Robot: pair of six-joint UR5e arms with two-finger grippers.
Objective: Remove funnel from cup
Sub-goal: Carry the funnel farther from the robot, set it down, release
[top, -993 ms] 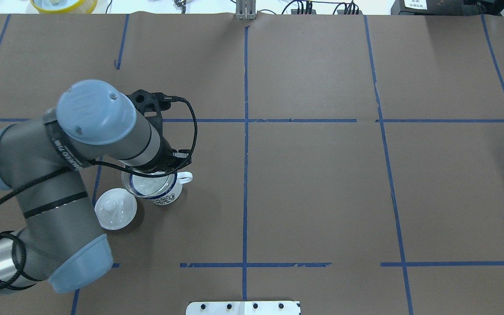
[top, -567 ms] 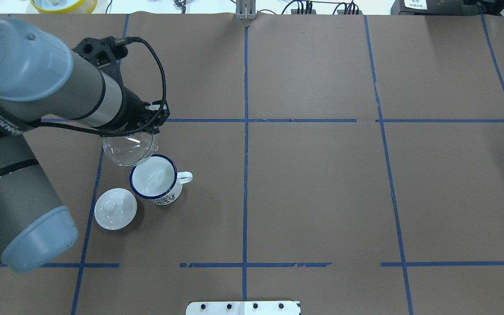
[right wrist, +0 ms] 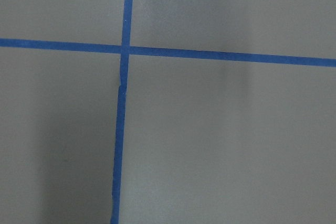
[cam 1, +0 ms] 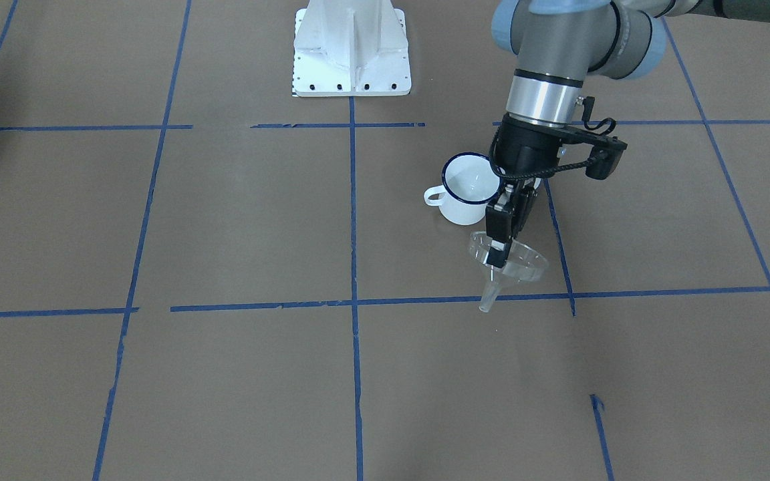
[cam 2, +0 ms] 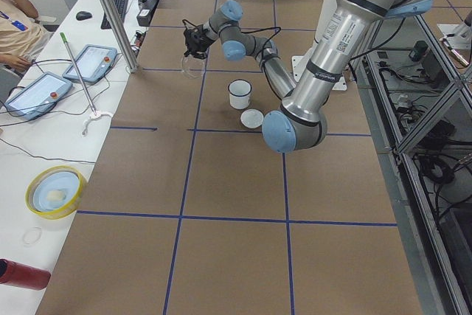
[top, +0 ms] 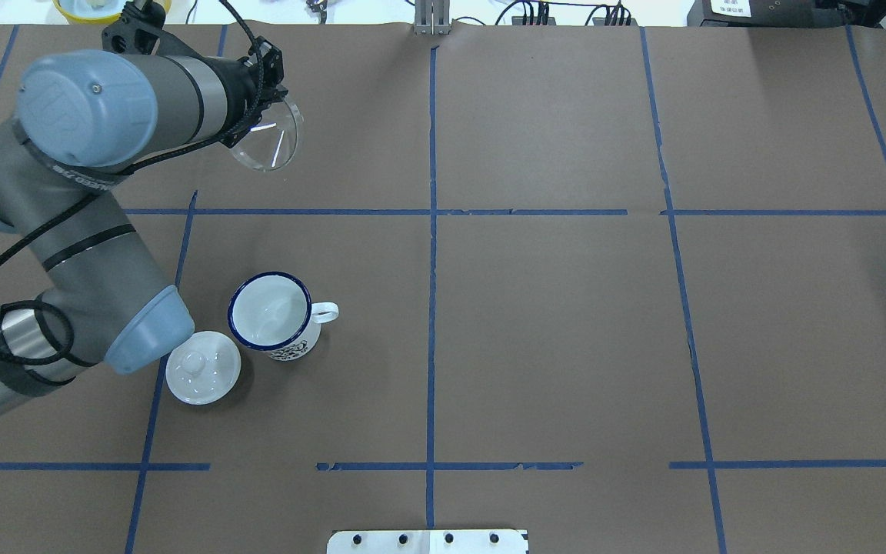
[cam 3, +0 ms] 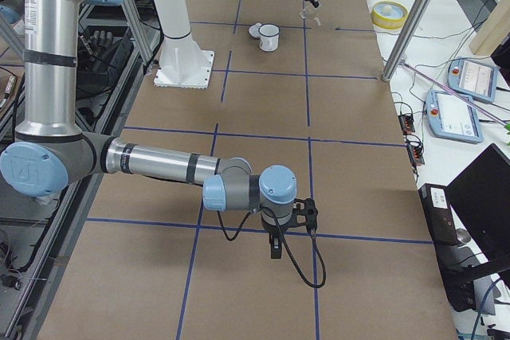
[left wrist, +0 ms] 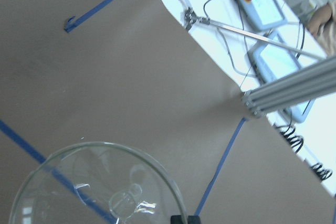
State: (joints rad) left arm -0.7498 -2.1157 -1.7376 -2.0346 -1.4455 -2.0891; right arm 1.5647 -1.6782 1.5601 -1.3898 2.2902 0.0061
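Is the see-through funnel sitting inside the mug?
No, the funnel hangs pinched in the left gripper, away from the cup, which is empty inside.

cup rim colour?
Dark blue rim on the white cup; clearest in the overhead exterior view.

Our left arm (top: 85,231) reaches forward across the table, its wrist turned down and slightly tilted, and the 2 fingers of the left gripper (cam 1: 494,256) pinch the rim of the funnel (cam 1: 517,264), holding it in the air. Our right arm (cam 3: 151,163) stretches low over the table with the right gripper (cam 3: 274,246) pointing down; whether its jaws are apart we cannot tell.
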